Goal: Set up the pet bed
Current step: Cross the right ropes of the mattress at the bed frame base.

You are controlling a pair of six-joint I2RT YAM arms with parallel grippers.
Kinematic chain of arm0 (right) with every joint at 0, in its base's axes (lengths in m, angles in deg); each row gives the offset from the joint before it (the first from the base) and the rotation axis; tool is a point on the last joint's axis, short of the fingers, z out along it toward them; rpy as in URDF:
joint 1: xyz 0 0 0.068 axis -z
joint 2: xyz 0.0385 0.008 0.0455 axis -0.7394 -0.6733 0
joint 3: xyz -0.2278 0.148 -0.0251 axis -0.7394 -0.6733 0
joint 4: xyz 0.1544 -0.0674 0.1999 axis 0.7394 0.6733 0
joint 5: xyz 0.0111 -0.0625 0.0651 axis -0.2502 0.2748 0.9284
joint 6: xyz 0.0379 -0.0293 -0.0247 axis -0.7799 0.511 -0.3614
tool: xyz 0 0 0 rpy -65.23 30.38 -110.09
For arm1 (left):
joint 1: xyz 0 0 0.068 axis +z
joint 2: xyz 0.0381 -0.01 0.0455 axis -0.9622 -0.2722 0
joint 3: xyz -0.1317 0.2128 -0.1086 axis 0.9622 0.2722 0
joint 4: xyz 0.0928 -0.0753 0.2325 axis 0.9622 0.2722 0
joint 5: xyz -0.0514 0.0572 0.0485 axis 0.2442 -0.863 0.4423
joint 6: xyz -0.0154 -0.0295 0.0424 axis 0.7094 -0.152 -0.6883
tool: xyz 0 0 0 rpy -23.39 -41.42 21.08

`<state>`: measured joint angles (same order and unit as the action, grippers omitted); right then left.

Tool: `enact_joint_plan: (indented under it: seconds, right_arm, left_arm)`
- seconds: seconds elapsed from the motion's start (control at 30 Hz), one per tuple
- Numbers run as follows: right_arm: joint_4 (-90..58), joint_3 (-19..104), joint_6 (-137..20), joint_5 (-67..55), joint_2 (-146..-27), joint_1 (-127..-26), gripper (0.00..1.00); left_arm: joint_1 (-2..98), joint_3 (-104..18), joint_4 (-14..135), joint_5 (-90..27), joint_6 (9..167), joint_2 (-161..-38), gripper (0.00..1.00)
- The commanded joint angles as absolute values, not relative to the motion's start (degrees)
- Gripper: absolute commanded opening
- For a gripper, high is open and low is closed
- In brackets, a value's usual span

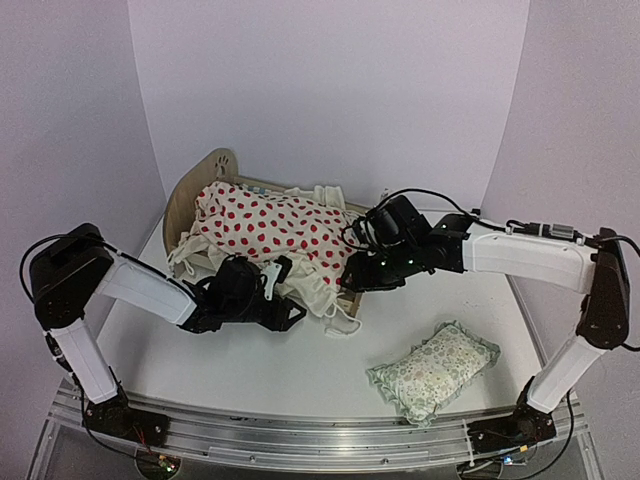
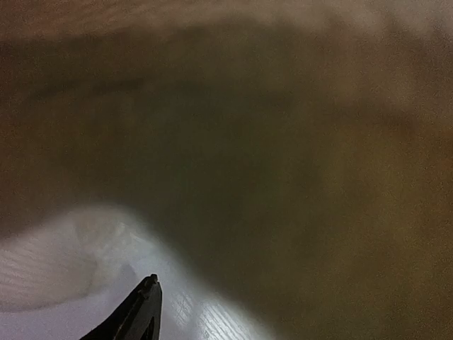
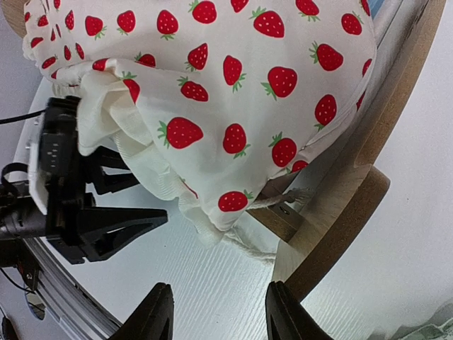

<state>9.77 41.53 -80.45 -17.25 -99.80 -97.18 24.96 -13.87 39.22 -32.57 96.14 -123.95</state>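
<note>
The pet bed (image 1: pixel 207 178), a light-wood frame with a paw-print headboard, stands at the back left. A cream red-dotted cushion (image 1: pixel 272 226) lies over it and spills past its near end. In the right wrist view the cushion (image 3: pixel 233 92) hangs over the wooden footboard (image 3: pixel 354 205). My right gripper (image 3: pixel 221 313) is open well above the table beside the footboard, with nothing between its fingers. My left gripper (image 1: pixel 290 297) sits at the cushion's front frill. Its fingers (image 3: pixel 124 225) stand apart in the right wrist view. The left wrist view is a brown blur with one fingertip (image 2: pixel 146 301) showing.
A small green floral frilled pillow (image 1: pixel 435 370) lies on the table at the front right, apart from the bed. The two grippers are close together at the bed's near end. Purple walls close in the back and sides.
</note>
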Motion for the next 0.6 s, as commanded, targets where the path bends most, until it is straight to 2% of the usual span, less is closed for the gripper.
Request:
enact_joint_plan:
  seconds: [0.0, 0.13, 0.27, 0.57]
  right_arm:
    - [10.74, 42.68, -78.86, -20.05, -101.89, -97.17, 0.46]
    - [10.93, 42.26, -78.19, -22.99, -100.91, -97.19, 0.46]
    - [10.92, 41.94, -77.60, -22.61, -100.45, -97.73, 0.46]
    - [10.86, 42.18, -75.57, -27.94, -98.40, -103.97, 0.49]
  left_arm:
    - [25.17, -17.06, 32.62, -28.26, 99.99, -129.80, 0.54]
    - [24.91, -19.85, 33.22, -26.18, 100.54, -132.80, 0.54]
    - [24.72, -19.85, 33.76, -27.72, 99.86, -132.73, 0.64]
    - [24.67, -21.44, 38.02, -31.86, 95.82, -126.29, 0.64]
